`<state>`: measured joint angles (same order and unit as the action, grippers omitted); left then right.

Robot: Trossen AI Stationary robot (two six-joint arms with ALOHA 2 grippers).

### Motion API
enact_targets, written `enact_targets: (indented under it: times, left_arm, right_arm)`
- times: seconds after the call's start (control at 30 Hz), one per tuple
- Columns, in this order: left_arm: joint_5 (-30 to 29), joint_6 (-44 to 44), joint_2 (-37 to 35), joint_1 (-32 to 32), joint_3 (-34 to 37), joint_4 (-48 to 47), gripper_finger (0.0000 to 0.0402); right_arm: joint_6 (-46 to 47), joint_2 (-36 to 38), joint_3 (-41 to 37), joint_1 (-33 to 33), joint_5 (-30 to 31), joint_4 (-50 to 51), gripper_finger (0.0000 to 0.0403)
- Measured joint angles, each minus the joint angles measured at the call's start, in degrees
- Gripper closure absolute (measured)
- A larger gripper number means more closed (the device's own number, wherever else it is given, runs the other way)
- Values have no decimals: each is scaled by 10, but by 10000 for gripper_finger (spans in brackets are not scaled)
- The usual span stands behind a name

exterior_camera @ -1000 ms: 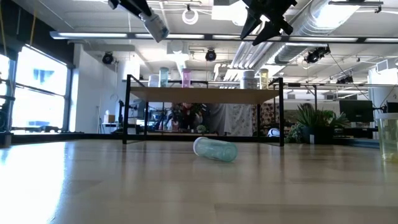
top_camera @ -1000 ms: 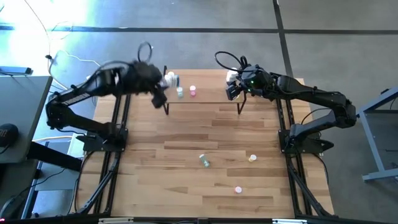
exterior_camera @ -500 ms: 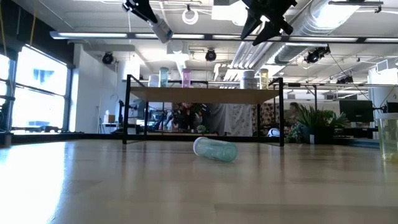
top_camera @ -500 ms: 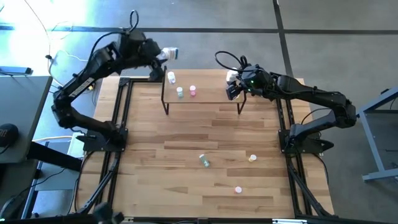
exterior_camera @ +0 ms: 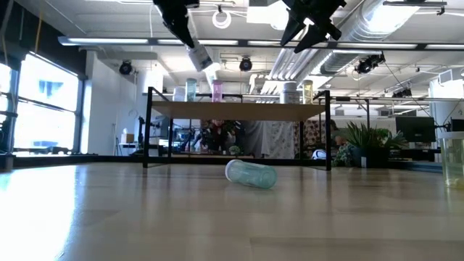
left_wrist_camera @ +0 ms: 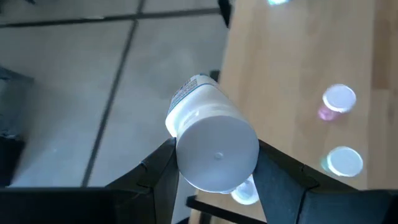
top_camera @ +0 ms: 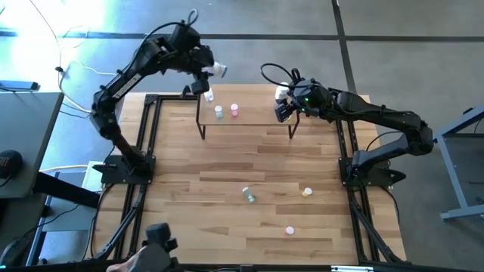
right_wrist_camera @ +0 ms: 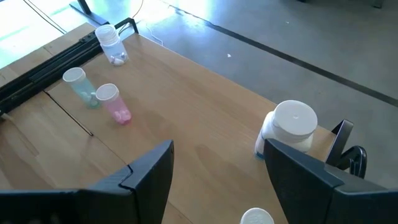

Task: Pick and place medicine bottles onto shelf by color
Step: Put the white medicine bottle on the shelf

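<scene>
My left gripper (top_camera: 206, 72) is above the floor just past the shelf's far-left corner, shut on a larger white medicine bottle (left_wrist_camera: 214, 146), which also shows in the low view (exterior_camera: 200, 57). The shelf (top_camera: 246, 121) has a light wooden top on black legs. On it stand a small clear bottle (top_camera: 208, 94), a green one (top_camera: 218, 112), a pink one (top_camera: 234, 110) and a large white one (right_wrist_camera: 289, 127). My right gripper (top_camera: 283, 109) hovers open over the shelf's right end. On the table a green bottle (exterior_camera: 251, 174) lies on its side, and yellow (top_camera: 307, 193) and pink (top_camera: 290, 230) bottles are nearby. My left gripper pinches the white bottle's round body (left_wrist_camera: 186, 109) between its two fingers (left_wrist_camera: 163, 171), one on each side, near the flat white end that faces the wrist camera. The bottle is lifted clear and tilted, slanting down away from the fingers (exterior_camera: 181, 22).
Open tabletop (top_camera: 249, 159) lies between the shelf and the three loose bottles. Black arm frames run along the table's left (top_camera: 144, 151) and right (top_camera: 348, 151) edges. A clear container (exterior_camera: 453, 156) stands at the low view's right. A dark object (top_camera: 159, 238) is at the near-left corner.
My left gripper swung from beside the shelf's left end toward the table's far edge, carrying the white bottle. It then moved right and down toward the shelf's far-left corner. The arm's elbow rose as it went. The right arm kept still.
</scene>
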<state>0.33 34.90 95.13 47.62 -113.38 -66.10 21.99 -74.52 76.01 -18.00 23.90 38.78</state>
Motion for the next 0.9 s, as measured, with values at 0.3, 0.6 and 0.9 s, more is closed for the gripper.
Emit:
enact_targets:
  times: [0.3, 0.6, 0.9]
  left_arm:
    - [11, 33, 59, -20, -19, -54, 238]
    - [5, 71, 90, -42, -19, -68, 238]
    - [1, 71, 119, -52, -19, -104, 238]
  right_arm:
    - [0, 0, 0, 0, 0, 0, 162]
    - [5, 0, 0, 0, 0, 0, 162]
    - [5, 0, 0, 0, 0, 0, 162]
